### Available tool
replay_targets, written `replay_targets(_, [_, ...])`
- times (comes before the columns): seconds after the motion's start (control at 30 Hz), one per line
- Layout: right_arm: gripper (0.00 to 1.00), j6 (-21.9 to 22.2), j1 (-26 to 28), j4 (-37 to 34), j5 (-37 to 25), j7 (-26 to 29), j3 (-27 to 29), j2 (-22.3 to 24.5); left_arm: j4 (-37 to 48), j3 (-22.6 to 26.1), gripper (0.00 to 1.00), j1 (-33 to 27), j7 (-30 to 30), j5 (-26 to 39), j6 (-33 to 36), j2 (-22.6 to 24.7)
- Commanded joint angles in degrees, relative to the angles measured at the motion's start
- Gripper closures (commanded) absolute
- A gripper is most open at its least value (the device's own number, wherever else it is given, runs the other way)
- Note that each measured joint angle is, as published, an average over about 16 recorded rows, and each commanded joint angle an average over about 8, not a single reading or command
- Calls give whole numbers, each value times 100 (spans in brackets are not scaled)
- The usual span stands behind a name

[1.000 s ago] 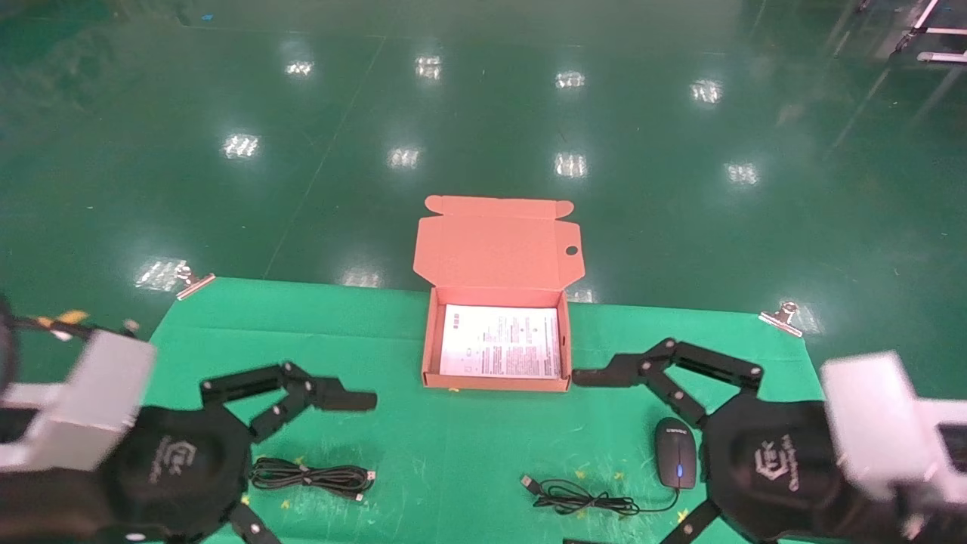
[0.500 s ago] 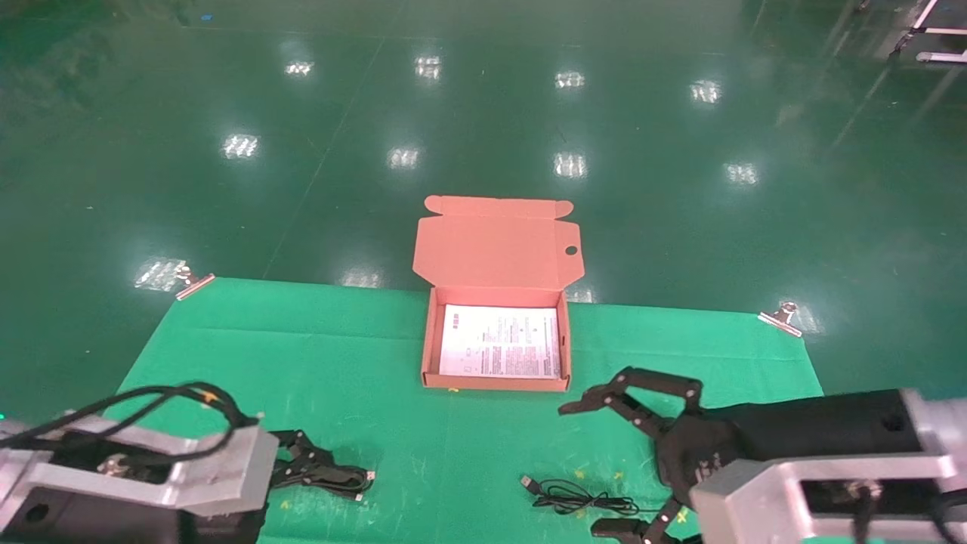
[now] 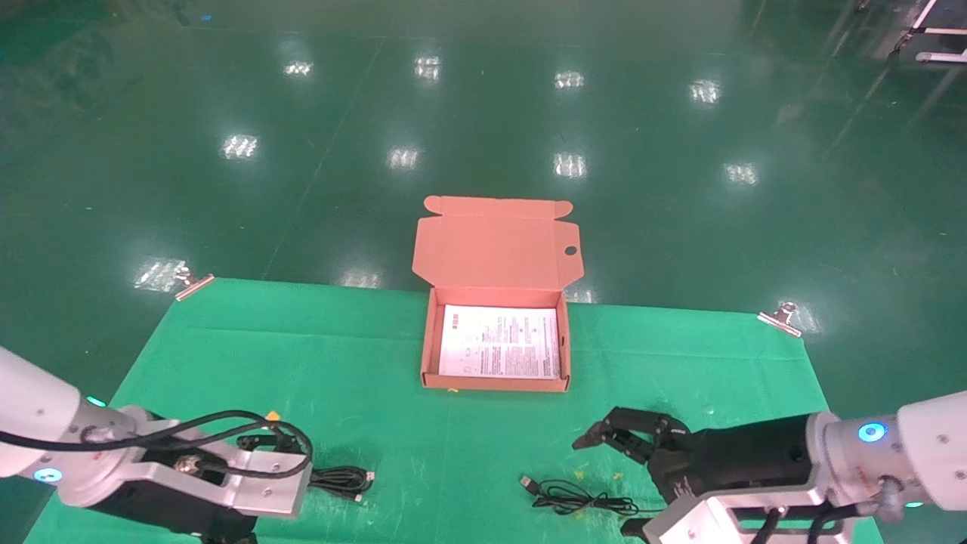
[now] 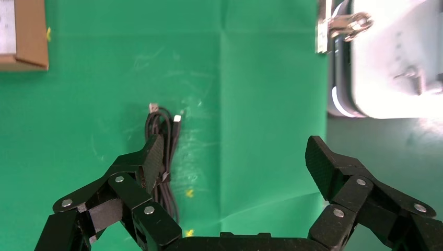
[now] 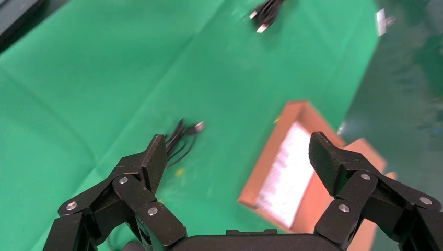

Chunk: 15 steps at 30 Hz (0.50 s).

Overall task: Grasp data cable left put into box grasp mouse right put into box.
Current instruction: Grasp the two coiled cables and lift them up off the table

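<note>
The left claw (image 4: pixel 237 167) hangs low over the near left part of the green worktop (image 3: pixel 363 370), its fingers (image 4: pixel 138 167) spread wide and pinching nothing. The data cable (image 4: pixel 163 151), a narrow black bundle with silver plugs, lies flat on the cloth partly beneath one fingertip and runs on just ahead of it.

The right claw (image 5: pixel 237 162) hovers over the near right part of the worktop, also spread wide and empty. The mouse is mostly hidden behind that claw; its loose cord (image 3: pixel 574 499), ending in a USB plug, lies on the cloth just beside that claw, toward the middle.

Beyond both claws and between them sits the box (image 3: pixel 427 340), its lid (image 3: pixel 491 245) thrown back and standing open, a white printed sheet (image 3: pixel 500 341) flat on its floor. Metal clips (image 3: pixel 782 316) pin the cloth at the far corners.
</note>
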Motion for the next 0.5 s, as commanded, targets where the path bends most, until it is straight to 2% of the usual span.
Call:
replay_targets(0.03, [0, 90, -18, -3, -301, -53, -120, -69, 34, 172, 0, -62, 12, 270, -53, 103])
replay_targets(0.5, [0, 955, -509, -200, -1895, 584, -598, -468, 309, 609, 0, 324, -314, 1836, -1173, 659])
